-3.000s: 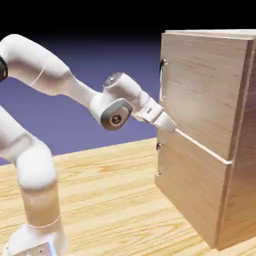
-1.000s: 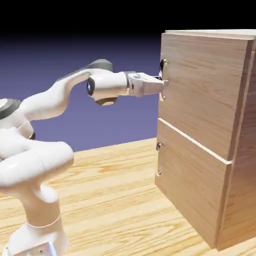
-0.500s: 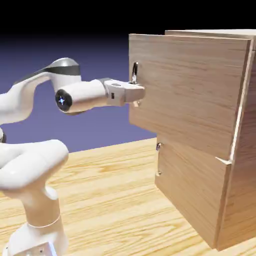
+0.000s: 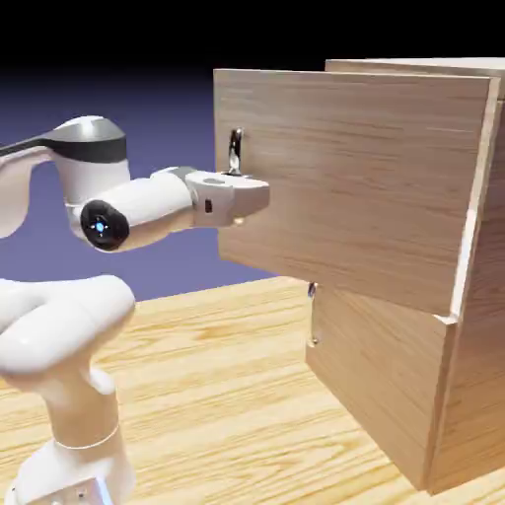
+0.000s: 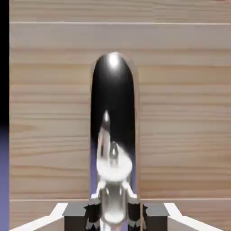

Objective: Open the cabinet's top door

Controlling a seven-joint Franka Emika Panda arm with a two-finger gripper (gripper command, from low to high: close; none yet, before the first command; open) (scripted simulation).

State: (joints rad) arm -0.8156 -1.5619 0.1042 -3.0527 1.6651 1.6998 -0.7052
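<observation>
The cabinet [image 4: 473, 296] is a tall light-brown wood-grain box at the exterior view's right. Its top door [image 4: 355, 187] stands swung out toward the exterior view's left, hinged at its right edge, with a gap behind it. A slim silver bar handle [image 4: 235, 150] rises near the door's free left edge. My gripper [image 4: 244, 197] is shut on the handle's lower part. In the hand view the shiny handle [image 5: 113, 113] stands upright against the door's wood [image 5: 180, 113], and the gripper [image 5: 113, 215] clamps its base between dark fingers [image 5: 92, 212].
The shorter lower panel [image 4: 380, 380] stays flush with the cabinet, two small fittings [image 4: 313, 290] on its left edge. The wooden table [image 4: 217, 395] spreads under the arm. The robot's base [image 4: 74, 464] fills the lower left.
The top door has swung further out to the left with the handle. My gripper moved left with it, still shut on the handle, and the arm folded back.
</observation>
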